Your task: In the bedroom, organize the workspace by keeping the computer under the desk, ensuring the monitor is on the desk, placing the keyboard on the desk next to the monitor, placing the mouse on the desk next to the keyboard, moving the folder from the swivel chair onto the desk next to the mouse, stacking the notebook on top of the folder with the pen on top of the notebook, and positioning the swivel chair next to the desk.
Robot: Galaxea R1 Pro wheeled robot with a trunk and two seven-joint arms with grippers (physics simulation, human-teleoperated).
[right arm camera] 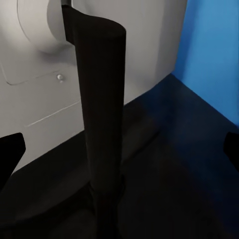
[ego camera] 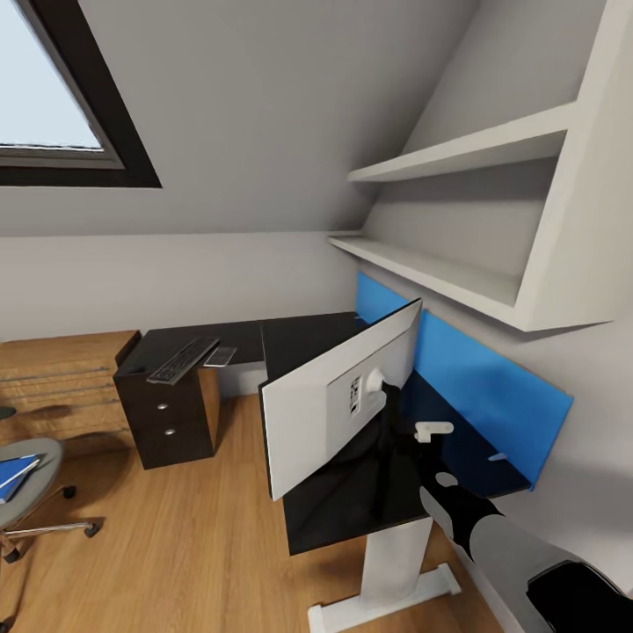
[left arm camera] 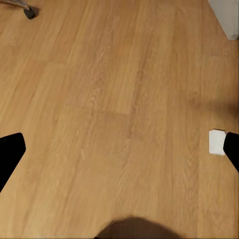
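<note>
Monitor (ego camera: 338, 400) is standing on the desk (ego camera: 299, 338), its pale grey back facing the head camera, the panel tilting, set in front of the blue wall panel (ego camera: 479, 369). Right arm (ego camera: 492, 527) is reaching across the desk's near corner toward the monitor's black stand (right arm camera: 99, 99). In the right wrist view the right gripper (right arm camera: 119, 149) is sitting with its fingers wide apart, one dark fingertip (right arm camera: 10, 154) at each edge of the picture and the stand upright between them, nothing clamped; contact with the stand cannot be judged.

Keyboard (ego camera: 183, 359) is lying on the far wing of the desk above the black drawer unit (ego camera: 171, 413), with a thin grey notebook (ego camera: 220, 356) just beside it. Swivel chair (ego camera: 26, 483) is standing on the wooden floor (ego camera: 193, 545), well apart from the desk, with the blue folder (ego camera: 13, 475) resting on its seat.

Left gripper (left arm camera: 119, 149) is hanging over bare floor, fingers spread wide, holding nothing. A small white block (left arm camera: 217, 142) is showing beside one fingertip.
</note>
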